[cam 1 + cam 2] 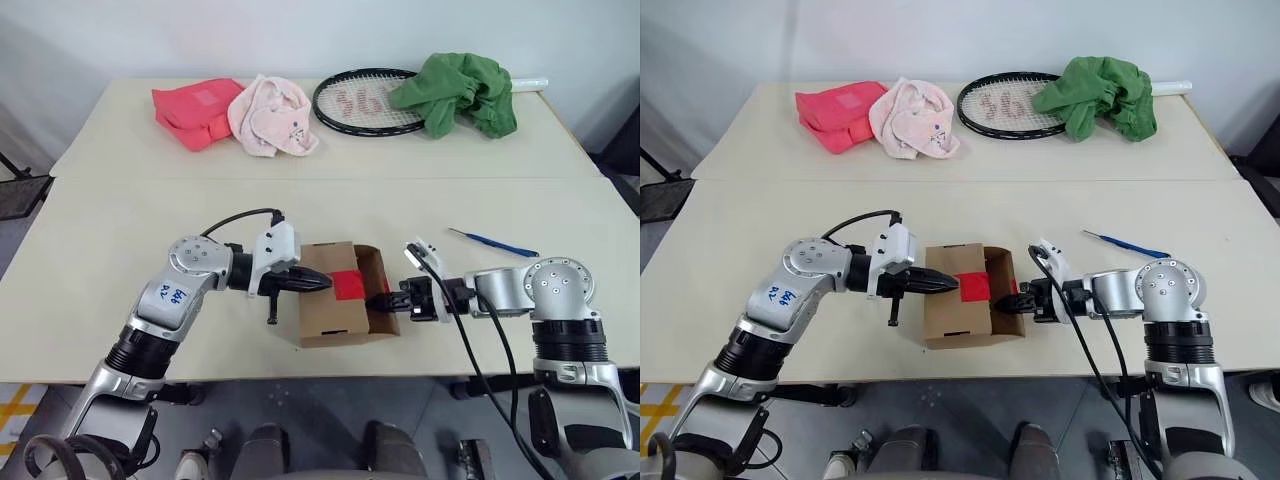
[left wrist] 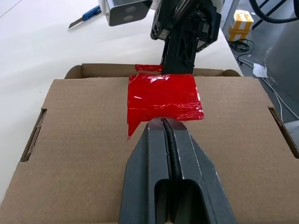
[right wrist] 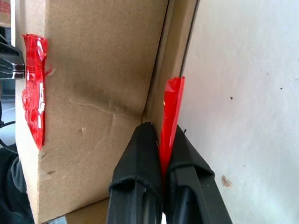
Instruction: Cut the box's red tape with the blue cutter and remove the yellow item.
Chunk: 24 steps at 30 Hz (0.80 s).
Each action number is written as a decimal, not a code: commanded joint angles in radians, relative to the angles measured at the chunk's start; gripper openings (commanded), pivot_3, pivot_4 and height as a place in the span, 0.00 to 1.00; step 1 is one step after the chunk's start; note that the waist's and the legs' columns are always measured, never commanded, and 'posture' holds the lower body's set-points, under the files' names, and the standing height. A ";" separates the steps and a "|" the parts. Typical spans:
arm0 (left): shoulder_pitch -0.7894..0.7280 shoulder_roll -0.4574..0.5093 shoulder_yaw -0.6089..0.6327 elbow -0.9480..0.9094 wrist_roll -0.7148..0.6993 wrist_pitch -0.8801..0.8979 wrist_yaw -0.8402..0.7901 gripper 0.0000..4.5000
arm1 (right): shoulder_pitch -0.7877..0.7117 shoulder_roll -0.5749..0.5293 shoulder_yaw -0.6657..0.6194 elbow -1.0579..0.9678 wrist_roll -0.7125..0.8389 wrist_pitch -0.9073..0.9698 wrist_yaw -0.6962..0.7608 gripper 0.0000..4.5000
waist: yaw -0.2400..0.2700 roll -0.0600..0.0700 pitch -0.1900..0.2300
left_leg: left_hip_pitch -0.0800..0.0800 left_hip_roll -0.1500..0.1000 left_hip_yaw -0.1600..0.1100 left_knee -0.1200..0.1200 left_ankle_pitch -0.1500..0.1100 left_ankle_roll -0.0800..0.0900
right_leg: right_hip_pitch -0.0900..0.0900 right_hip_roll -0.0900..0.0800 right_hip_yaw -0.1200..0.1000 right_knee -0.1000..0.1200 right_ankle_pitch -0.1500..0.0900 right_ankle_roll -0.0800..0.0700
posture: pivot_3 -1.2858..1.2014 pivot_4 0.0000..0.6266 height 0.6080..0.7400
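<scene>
The small brown corrugated cardboard box sat between both arms. The right gripper had its jaws pinched on a loose strip of glossy red tape at the box's 3 o'clock side. The left gripper, jaws together, pressed on the lid. The slim blue pen-shaped cutter lay at 2 o'clock, nearer the right arm.
</scene>
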 commanded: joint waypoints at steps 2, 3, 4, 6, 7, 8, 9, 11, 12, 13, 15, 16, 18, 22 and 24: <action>0.039 0.007 -0.003 0.012 0.027 0.005 0.027 0.00 | -0.047 -0.094 -0.025 -0.056 0.083 0.005 -0.038 0.01 | 0.004 0.000 0.000 | 0.000 0.000 0.000 0.000 0.000 0.000 | 0.000 0.000 0.000 0.000 0.000 0.000 | 0.52 0.24 1.00; 0.043 0.004 -0.001 0.013 0.028 0.003 0.034 0.00 | -0.056 -0.116 -0.022 -0.060 0.103 0.005 -0.048 0.01 | 0.006 0.000 0.000 | 0.000 0.000 0.000 0.000 0.000 0.000 | 0.000 0.000 0.000 -0.001 0.000 0.000 | 0.52 0.24 1.00; 0.048 0.000 0.001 0.013 0.027 0.000 0.041 0.00 | -0.065 -0.137 -0.018 -0.063 0.127 0.005 -0.057 0.01 | 0.007 0.000 0.000 | 0.000 0.000 0.000 0.000 0.000 0.000 | 0.000 0.000 0.000 -0.001 0.000 0.000 | 0.52 0.24 1.00; 0.062 -0.019 0.007 0.019 0.025 -0.013 0.062 0.00 | -0.091 -0.183 -0.002 -0.068 0.179 0.005 -0.081 0.01 | 0.011 0.000 0.000 | 0.000 0.000 0.000 0.000 0.000 0.000 | 0.000 0.000 0.000 -0.001 0.000 0.000 | 0.52 0.24 1.00; 0.067 -0.029 0.005 0.025 0.027 -0.019 0.071 0.00 | -0.106 -0.208 0.009 -0.067 0.208 0.005 -0.092 0.01 | 0.013 0.000 0.000 | 0.000 0.000 0.000 0.000 0.000 0.000 | 0.000 0.000 0.000 -0.001 0.000 0.000 | 0.52 0.24 1.00; 0.070 -0.039 -0.001 0.032 0.033 -0.030 0.077 0.00 | -0.121 -0.234 0.025 -0.067 0.234 0.005 -0.101 0.01 | 0.017 0.000 0.000 | 0.000 0.000 0.000 0.000 0.000 0.000 | 0.000 0.000 0.000 -0.001 0.000 0.000 | 0.52 0.24 1.00; 0.069 -0.060 -0.006 0.043 0.038 -0.038 0.092 0.00 | -0.141 -0.265 0.044 -0.068 0.260 0.005 -0.112 0.01 | 0.021 0.000 0.000 | -0.001 0.000 0.000 0.001 0.000 0.000 | 0.000 0.000 0.000 -0.001 0.000 0.000 | 0.52 0.24 1.00; 0.063 -0.096 -0.017 0.060 0.046 -0.051 0.116 0.00 | -0.172 -0.318 0.079 -0.071 0.308 0.005 -0.131 0.01 | 0.026 0.000 0.000 | -0.001 0.000 0.000 0.002 0.000 0.000 | 0.000 0.000 0.000 -0.002 0.000 0.000 | 0.52 0.24 1.00; 0.060 -0.111 -0.022 0.066 0.050 -0.059 0.125 0.00 | -0.184 -0.338 0.093 -0.074 0.320 0.005 -0.142 0.01 | 0.027 0.000 0.000 | -0.002 0.000 0.000 0.002 0.000 0.001 | 0.000 0.000 0.000 -0.002 0.000 0.000 | 0.52 0.24 1.00; 0.055 -0.130 -0.028 0.074 0.052 -0.064 0.136 0.00 | -0.204 -0.361 0.109 -0.074 0.341 0.005 -0.154 0.01 | 0.027 0.000 0.000 | -0.002 0.000 0.000 0.002 -0.001 0.001 | 0.000 0.000 0.000 -0.003 0.000 0.000 | 0.52 0.24 1.00; 0.048 -0.160 -0.034 0.087 0.056 -0.075 0.153 0.00 | -0.239 -0.397 0.135 -0.075 0.367 0.005 -0.181 0.01 | 0.026 0.000 0.000 | -0.002 0.000 0.001 0.002 -0.001 0.001 | 0.000 0.000 0.000 -0.003 0.001 0.001 | 0.52 0.24 1.00; 0.045 -0.170 -0.035 0.091 0.057 -0.077 0.157 0.00 | -0.254 -0.412 0.146 -0.074 0.381 0.005 -0.193 0.01 | 0.025 0.000 0.000 | -0.002 0.000 0.000 0.002 -0.001 0.001 | 0.000 0.000 0.000 -0.003 0.001 0.001 | 0.52 0.24 1.00; 0.043 -0.181 -0.034 0.100 0.061 -0.082 0.160 0.00 | -0.278 -0.442 0.166 -0.086 0.392 0.005 -0.213 0.01 | 0.022 0.000 0.000 | -0.002 0.000 0.001 0.002 -0.001 0.001 | 0.000 0.000 0.000 -0.003 0.001 0.001 | 0.52 0.24 1.00; 0.039 -0.196 -0.032 0.121 0.064 -0.096 0.159 0.00 | -0.303 -0.501 0.216 -0.114 0.420 0.005 -0.247 0.01 | 0.026 0.000 0.000 | -0.002 0.000 0.001 0.002 -0.001 0.001 | 0.000 0.000 0.000 -0.003 0.001 0.001 | 0.52 0.24 1.00; 0.040 -0.211 -0.034 0.133 0.063 -0.102 0.160 0.00 | -0.322 -0.516 0.238 -0.132 0.414 0.005 -0.277 0.01 | 0.026 0.000 0.000 | -0.003 0.000 0.001 0.002 -0.001 0.001 | 0.000 0.000 0.000 -0.004 0.001 0.001 | 0.52 0.24 1.00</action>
